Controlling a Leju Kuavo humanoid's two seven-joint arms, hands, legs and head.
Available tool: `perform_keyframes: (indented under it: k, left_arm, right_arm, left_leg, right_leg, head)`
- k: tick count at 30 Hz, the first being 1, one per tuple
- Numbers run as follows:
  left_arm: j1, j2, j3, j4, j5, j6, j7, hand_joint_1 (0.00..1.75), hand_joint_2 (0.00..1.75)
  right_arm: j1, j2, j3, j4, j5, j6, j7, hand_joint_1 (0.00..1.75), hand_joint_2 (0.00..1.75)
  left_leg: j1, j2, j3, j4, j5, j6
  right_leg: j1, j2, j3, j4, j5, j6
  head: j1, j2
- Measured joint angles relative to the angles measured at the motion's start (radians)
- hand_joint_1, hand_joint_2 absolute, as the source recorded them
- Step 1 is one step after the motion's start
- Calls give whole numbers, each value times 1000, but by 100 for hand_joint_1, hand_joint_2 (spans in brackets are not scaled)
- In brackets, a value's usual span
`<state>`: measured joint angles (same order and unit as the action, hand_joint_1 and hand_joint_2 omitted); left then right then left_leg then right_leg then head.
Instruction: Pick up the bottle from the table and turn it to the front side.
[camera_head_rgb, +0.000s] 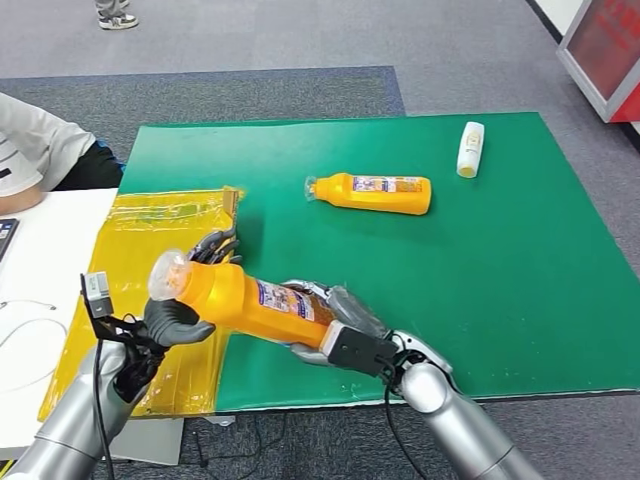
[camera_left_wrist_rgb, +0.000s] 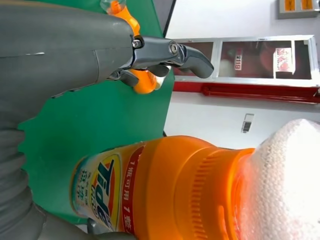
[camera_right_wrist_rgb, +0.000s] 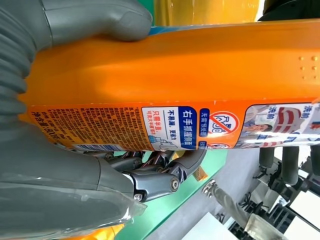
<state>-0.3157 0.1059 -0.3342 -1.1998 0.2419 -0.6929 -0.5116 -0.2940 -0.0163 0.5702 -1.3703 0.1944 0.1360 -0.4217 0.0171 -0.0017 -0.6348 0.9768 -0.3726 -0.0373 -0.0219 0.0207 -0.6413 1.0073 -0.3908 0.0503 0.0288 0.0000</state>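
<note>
An orange detergent bottle (camera_head_rgb: 241, 297) is held off a green mat (camera_head_rgb: 483, 300), lying roughly level between the robot's two hands. The right hand (camera_head_rgb: 332, 315) wraps its base end; the right wrist view shows the thumb over one side and darker fingers (camera_right_wrist_rgb: 166, 175) under the other, with the fine-print back label facing that camera. The left hand (camera_head_rgb: 177, 322) supports the neck end near the cap (camera_head_rgb: 167, 275), which is wrapped in clear bubble film. In the head view its thumb lies under the neck and its dark fingers reach up behind the bottle; how firmly it grips cannot be told.

In the left wrist view, the brand label (camera_left_wrist_rgb: 102, 192) is partly visible on one side of the bottle.

A second orange bottle (camera_head_rgb: 373, 192) lies flat further back on the mat, and a small white bottle (camera_head_rgb: 470, 149) lies near the far right corner. A yellow plastic sheet (camera_head_rgb: 162, 225) covers the mat's left part. A person's sleeve (camera_head_rgb: 30, 150) shows at the far left.

The pick-up looks done and the turning step seems in hand. The next move likely calls for rolling the bottle about its long axis, one hand loosening while the other rotates, until the brand label faces forward.
</note>
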Motion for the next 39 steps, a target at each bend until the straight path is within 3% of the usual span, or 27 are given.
perform_keyframes:
  k: [17, 39]
  left_arm:
    - [-33, -30, -44, 17, 134, -113, 21, 0, 175]
    - [-46, -40, -62, 48, 152, -106, 23, 0, 175]
  right_arm:
    - [-19, 22, 28, 12, 57, -77, 18, 165, 175]
    - [-34, 44, 67, 30, 136, -153, 44, 164, 175]
  left_leg:
    - [0, 0, 0, 0, 0, 0]
    - [0, 0, 0, 0, 0, 0]
  right_leg:
    - [0, 0, 0, 0, 0, 0]
    - [0, 0, 0, 0, 0, 0]
  head:
    - [0, 0]
    - [0, 0]
